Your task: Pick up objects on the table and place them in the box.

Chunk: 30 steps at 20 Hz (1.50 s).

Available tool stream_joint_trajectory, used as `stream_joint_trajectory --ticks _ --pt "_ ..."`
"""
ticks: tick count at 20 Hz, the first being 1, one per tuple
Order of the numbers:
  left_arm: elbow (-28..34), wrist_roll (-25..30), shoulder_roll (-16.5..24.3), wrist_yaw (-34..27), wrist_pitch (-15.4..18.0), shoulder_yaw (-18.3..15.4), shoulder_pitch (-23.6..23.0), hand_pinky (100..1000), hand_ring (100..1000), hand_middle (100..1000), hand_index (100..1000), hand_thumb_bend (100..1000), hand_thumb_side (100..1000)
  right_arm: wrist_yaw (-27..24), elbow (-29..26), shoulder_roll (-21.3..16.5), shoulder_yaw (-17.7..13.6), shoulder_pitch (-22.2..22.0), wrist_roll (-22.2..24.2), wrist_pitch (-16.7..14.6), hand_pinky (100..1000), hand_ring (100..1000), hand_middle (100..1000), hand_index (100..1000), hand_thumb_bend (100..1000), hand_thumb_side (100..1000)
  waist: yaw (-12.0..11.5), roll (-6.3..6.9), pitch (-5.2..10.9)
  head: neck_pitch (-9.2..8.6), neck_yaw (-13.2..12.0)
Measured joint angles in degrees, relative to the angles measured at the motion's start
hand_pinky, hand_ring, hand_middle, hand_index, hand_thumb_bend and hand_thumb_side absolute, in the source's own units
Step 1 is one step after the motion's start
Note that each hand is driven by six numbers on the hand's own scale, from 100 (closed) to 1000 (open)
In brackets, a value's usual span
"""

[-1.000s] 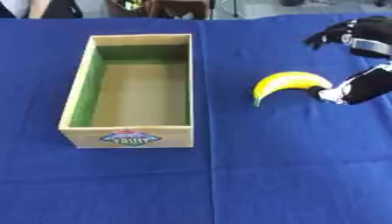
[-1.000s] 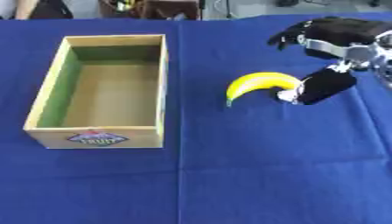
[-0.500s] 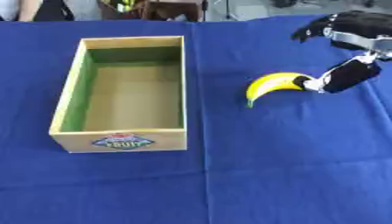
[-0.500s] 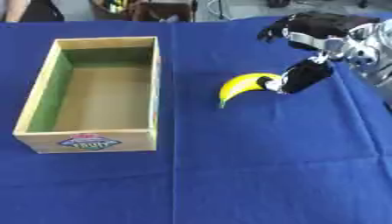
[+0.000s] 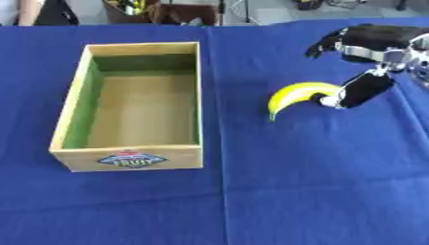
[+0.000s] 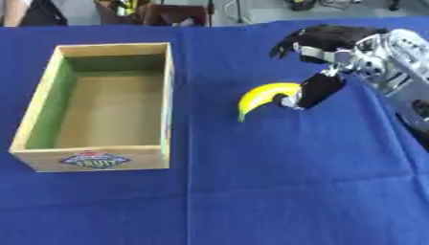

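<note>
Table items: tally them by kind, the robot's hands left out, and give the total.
Banana: 1, yellow, on the blue cloth, its right end at the right hand
Box: 1, wooden, green inside, nothing in it
Total: 2

Yellow fruit, tan box, blue cloth

The banana is bright yellow with a green tip; the box is pale tan with a green inner wall and a blue-and-red label; the tablecloth is deep blue; the right hand is black and silver.
</note>
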<state>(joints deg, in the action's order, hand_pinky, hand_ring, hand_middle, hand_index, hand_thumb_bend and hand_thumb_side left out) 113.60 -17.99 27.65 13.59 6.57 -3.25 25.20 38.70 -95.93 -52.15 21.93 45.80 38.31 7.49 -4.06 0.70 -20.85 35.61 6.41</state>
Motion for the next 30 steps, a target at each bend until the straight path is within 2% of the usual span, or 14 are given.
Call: stream_joint_trajectory --ticks 5,17,30 --pt "0.0 0.02 -0.03 -0.08 -0.03 0.03 0.06 655 806 906 1000 113 1000 1.25 2.25 0.85 0.32 0.69 -0.24 -0.57 893 892 767 884 331 438 -0.29 -0.08 -0.29 -0.19 0.04" --pt "0.0 -0.01 -0.48 -0.24 -0.06 0.15 0.13 654 804 905 1000 108 1000 4.35 7.94 2.7 1.43 1.63 -1.39 -1.82 896 894 765 879 314 420 -0.8 0.01 -0.93 -0.4 0.02" --pt "0.0 -0.01 -0.52 -0.35 -0.06 0.15 0.57 653 803 904 1000 100 1000 4.59 10.25 2.98 1.41 1.04 -2.21 -2.74 885 890 736 850 265 386 -1.06 0.21 -1.49 -0.43 -0.74"
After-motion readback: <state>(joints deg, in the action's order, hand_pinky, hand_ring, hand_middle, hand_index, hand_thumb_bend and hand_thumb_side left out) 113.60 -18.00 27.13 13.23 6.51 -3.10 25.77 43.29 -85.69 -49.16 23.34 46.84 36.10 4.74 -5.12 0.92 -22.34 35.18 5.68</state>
